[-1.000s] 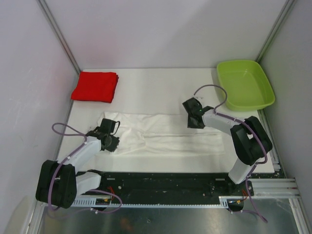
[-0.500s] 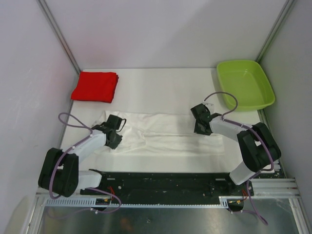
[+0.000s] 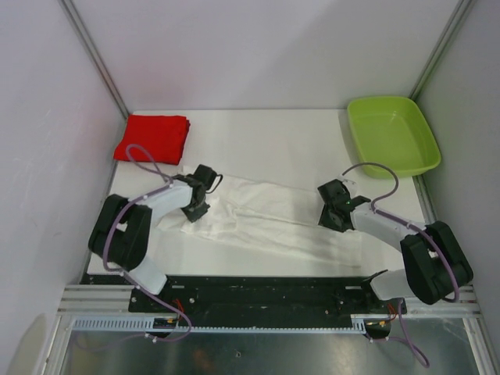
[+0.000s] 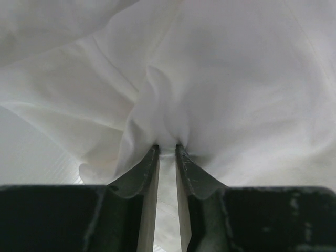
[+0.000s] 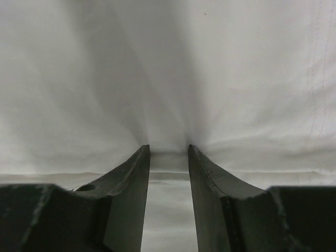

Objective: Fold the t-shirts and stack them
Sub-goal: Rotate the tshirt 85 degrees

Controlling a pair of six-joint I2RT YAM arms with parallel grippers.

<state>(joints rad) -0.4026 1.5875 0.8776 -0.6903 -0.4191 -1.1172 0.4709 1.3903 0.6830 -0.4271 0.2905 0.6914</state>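
Observation:
The white t-shirt [image 3: 266,219] lies stretched across the table front, skewed from upper left to lower right; its print patch is hidden. My left gripper [image 3: 200,205] is shut on a bunched fold of the white t-shirt [image 4: 157,100] at its left end. My right gripper [image 3: 334,215] is part open on the white t-shirt's [image 5: 168,79] right end, the cloth pulled taut from its fingertips. The red t-shirt [image 3: 153,138] lies folded at the back left of the table, away from both grippers.
A lime-green plastic tray [image 3: 392,134] stands at the back right corner. Grey walls close in the table on three sides. A black rail runs along the near edge of the table [image 3: 258,141].
Both grippers moved with the white t-shirt: the left one went back and right toward the red t-shirt, the right one came nearer and right. The shirt now lies skewed.

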